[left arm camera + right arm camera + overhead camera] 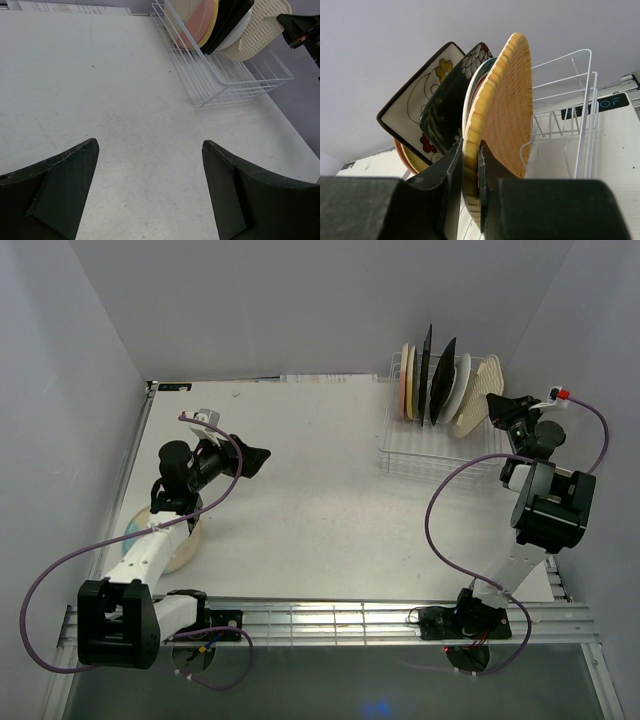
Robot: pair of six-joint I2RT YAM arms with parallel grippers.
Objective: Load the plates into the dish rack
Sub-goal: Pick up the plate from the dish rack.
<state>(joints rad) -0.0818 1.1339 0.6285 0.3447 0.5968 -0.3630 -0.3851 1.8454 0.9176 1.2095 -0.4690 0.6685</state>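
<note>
Ribbed orange plate (506,100), rim pinched in right claw (470,156)

In the dish rack (430,455), far right on the table (320,490), stand plates (440,385).

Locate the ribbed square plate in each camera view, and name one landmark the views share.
Top external: ribbed plate, rightmost in the rack, upper right.
Left wrist: top right, at the stack's right end.
Right wrist: centre, its rim pinched by the right gripper.
Shared landmark: the white wire dish rack.
</note>
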